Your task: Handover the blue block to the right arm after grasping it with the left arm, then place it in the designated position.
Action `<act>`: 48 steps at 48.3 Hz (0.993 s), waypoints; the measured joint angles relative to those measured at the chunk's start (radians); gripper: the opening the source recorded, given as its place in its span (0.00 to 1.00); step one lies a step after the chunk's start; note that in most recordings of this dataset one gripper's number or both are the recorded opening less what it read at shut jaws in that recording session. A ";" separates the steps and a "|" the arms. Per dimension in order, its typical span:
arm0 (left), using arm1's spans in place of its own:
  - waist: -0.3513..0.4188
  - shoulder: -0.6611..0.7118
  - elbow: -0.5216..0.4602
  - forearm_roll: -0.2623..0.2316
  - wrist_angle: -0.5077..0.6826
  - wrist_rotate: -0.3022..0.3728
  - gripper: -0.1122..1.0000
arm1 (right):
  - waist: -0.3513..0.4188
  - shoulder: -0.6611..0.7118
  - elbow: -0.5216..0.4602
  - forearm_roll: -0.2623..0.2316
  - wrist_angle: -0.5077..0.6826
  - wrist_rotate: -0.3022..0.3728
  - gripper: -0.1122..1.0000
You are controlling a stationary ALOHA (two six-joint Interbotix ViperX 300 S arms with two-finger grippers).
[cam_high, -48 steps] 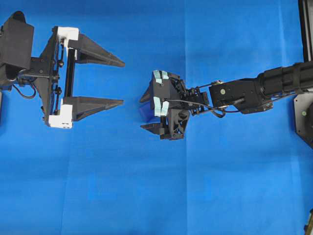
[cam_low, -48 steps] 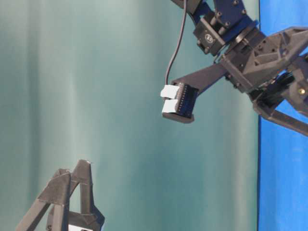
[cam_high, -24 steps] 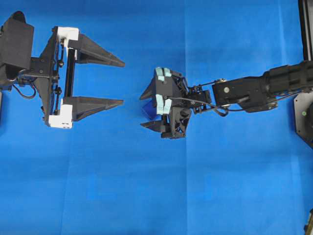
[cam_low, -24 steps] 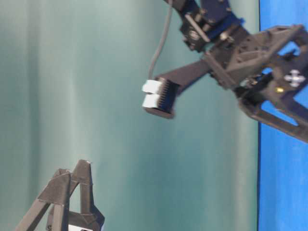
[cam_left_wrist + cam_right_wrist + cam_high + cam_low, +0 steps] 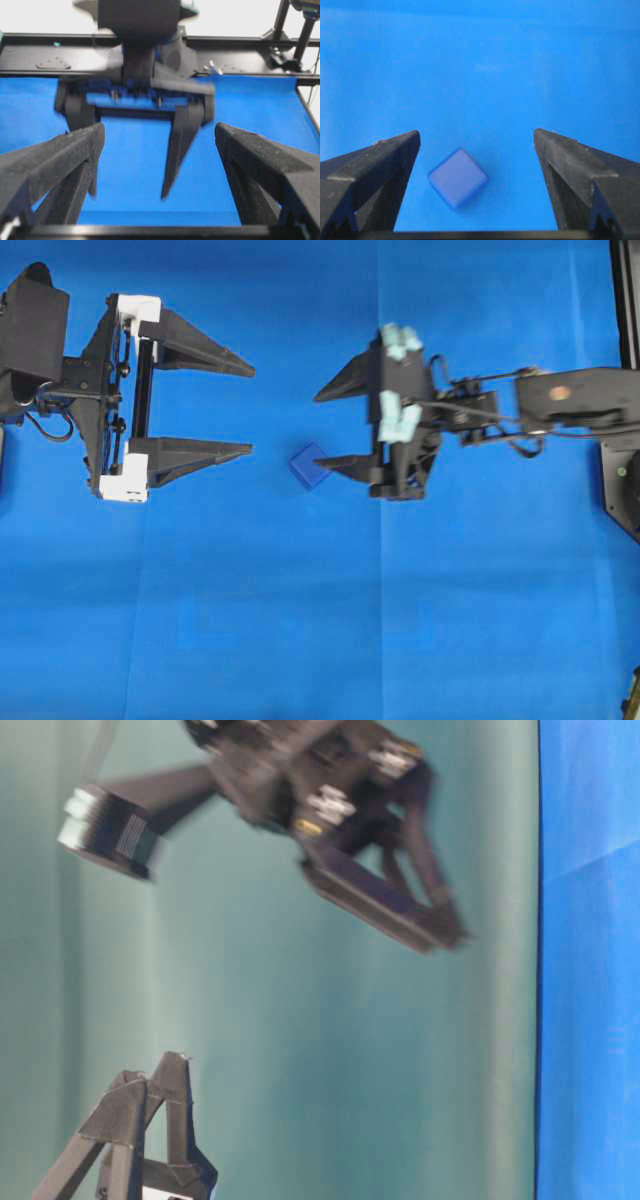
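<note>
**Block lying free on cloth; both grippers spread**

Left side, overhead view: the left arm reaches in level from the edge. Its gripper has white end pieces and its two pointed fingers stand wide apart, with nothing between them.

Centre: the blue block lies on the blue cloth, turned cornerwise. It sits just past the left gripper's lower fingertip, apart from it, and close beside the lower finger of the right gripper. No finger touches it.

Right side: the right arm extends from the right edge. Its gripper's fingers are spread. From the right wrist camera the block rests on the cloth between the two fingers, nearer the left one, clear of both.

The table-level view shows the right gripper blurred.
</note>
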 measured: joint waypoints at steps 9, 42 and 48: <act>0.000 0.000 0.002 0.000 0.000 0.000 0.94 | 0.003 -0.124 0.003 0.000 0.106 -0.002 0.86; 0.000 0.000 0.002 0.000 0.000 0.000 0.94 | 0.005 -0.365 0.026 0.000 0.253 -0.003 0.86; 0.000 0.002 0.002 0.000 0.000 0.000 0.94 | 0.006 -0.364 0.026 -0.002 0.250 -0.002 0.86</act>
